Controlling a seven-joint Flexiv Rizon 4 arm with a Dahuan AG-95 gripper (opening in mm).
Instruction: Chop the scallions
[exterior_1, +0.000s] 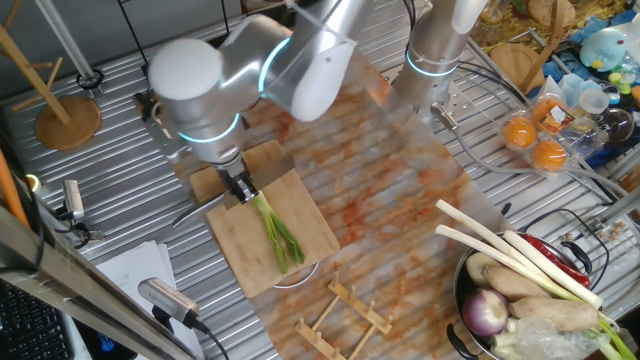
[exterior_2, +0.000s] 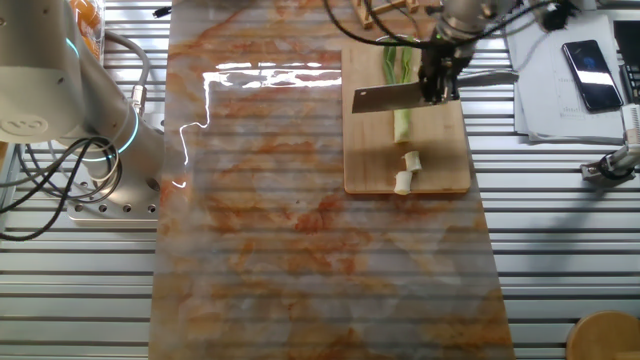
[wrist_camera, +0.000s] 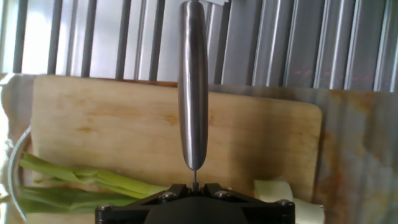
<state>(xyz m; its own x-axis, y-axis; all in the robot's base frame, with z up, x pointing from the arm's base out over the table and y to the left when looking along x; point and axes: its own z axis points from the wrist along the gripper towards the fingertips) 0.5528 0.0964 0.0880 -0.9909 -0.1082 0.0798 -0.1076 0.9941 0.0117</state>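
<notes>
A scallion with a white base and green leaves lies on the wooden cutting board. In the other fixed view the scallion lies under a cleaver, and two short cut white bits lie on the board beyond it. My gripper is shut on the cleaver's blade next to the handle and holds it across the stalk. In the hand view the knife stands edge-on above the board, with green leaves at left and a white bit at right. The gripper sits at the board's left end.
A bowl at the right holds long thick white stalks, a red onion and other vegetables. A wooden rack lies by the board. Oranges sit at back right. A phone and a second arm's base flank the mat.
</notes>
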